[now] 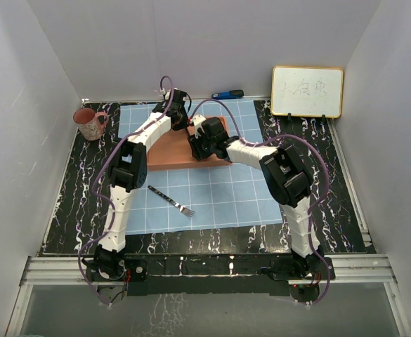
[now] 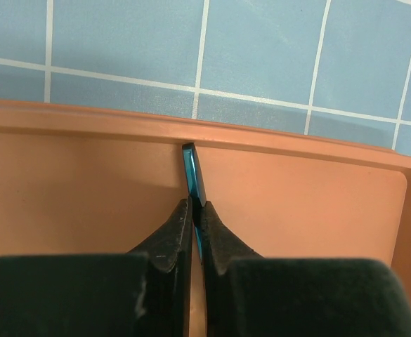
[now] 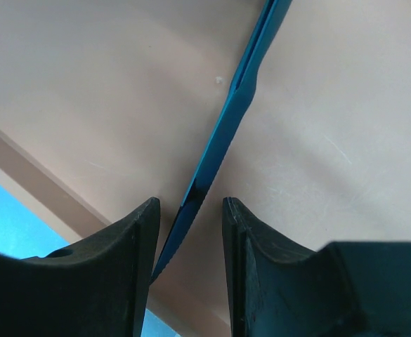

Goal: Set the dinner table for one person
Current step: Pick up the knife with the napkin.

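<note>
The black marbled surface (image 1: 72, 203) is stretching from 6 to 12 o'clock in the overhead view, carrying a light-blue gridded cloth (image 1: 219, 189) at its centre. An orange tray (image 1: 166, 158) is lying on the cloth toward 12 o'clock. The left end effector (image 2: 194, 210) is pinching a thin blue utensil (image 2: 192, 168) that is standing on edge in the tray, near its rim. The right end effector (image 3: 191, 210) is straddling the utensil, jaws standing partly apart around it. A fork (image 1: 171, 201) is lying on the cloth at the tray's 6 o'clock. A pink cup (image 1: 89, 124) is sitting at 10 o'clock on the surface.
</note>
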You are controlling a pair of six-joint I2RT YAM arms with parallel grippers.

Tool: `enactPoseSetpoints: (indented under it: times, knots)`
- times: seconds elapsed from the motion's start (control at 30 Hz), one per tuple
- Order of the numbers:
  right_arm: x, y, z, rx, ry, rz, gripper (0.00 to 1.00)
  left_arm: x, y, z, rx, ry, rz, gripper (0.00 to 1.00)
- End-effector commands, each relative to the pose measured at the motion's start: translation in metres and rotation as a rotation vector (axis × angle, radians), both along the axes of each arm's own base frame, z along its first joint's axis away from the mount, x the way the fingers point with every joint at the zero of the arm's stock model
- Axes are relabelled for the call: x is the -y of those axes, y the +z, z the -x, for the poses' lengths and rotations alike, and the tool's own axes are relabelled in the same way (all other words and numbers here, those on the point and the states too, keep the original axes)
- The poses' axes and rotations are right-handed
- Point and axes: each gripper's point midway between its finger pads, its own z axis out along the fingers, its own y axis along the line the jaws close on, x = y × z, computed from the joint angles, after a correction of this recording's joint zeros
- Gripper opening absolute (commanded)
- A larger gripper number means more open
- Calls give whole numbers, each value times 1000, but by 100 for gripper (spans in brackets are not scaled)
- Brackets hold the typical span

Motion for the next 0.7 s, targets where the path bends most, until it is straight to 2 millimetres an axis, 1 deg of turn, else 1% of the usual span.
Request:
enactPoseSetpoints:
  times: [0.0, 0.1, 0.23, 0.37, 0.4, 0.43, 0.53, 0.57, 0.67]
  knots:
    - [16, 16, -4, 25, -83, 62, 39, -18, -53, 36, -170, -34, -120, 0]
    - [23, 10, -10, 29, -116, 107, 39, -17, -48, 36, -165, -40, -116, 0]
    - [19, 0, -8, 10, -112, 92, 35, -14, -44, 37, -161, -54, -104, 0]
    - [14, -8, -7, 6, -101, 70, 26, -13, -42, 37, -162, -65, -99, 0]
    - [13, -10, -7, 3, -95, 68, 20, -12, -41, 37, -160, -68, -94, 0]
    - [11, -13, -6, -4, -81, 64, 18, -11, -41, 37, -159, -69, -93, 0]
    - [6, -13, -5, -9, -73, 42, 2, -10, -41, 38, -159, -74, -89, 0]
    - [5, -12, -7, -5, -73, 35, 0, -10, -41, 38, -159, -74, -88, 0]
    - [10, -7, -16, 30, -116, 49, 0, -9, -39, 40, -161, -85, -79, 0]
